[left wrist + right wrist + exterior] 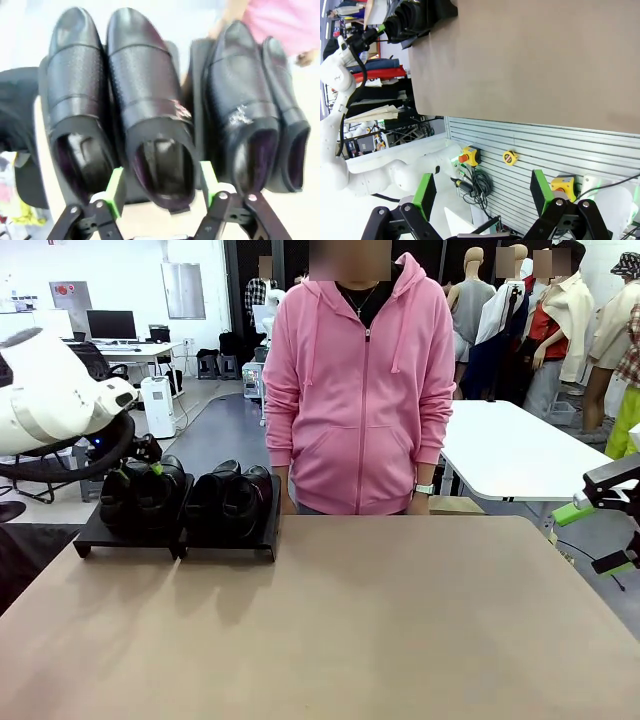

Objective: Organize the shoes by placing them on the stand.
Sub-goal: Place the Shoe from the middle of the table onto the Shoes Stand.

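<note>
Shoes on stand, left hand open astride one heel

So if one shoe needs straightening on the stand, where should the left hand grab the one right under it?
Grip that shoe at the heel opening, one finger on each side wall. Come straight down from the heel end: the opening faces the left hand, and a neighbouring shoe crowds one side.

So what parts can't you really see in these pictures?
- Front view: the left gripper is right over the shoes, so its fingertips are hard to see.
- Front view: the right gripper is cut off by the picture's edge.
- Left wrist view: the stand is mostly covered by shoes, and the picture is blurry.
- Right wrist view: the shoes are too small for detail.
</note>
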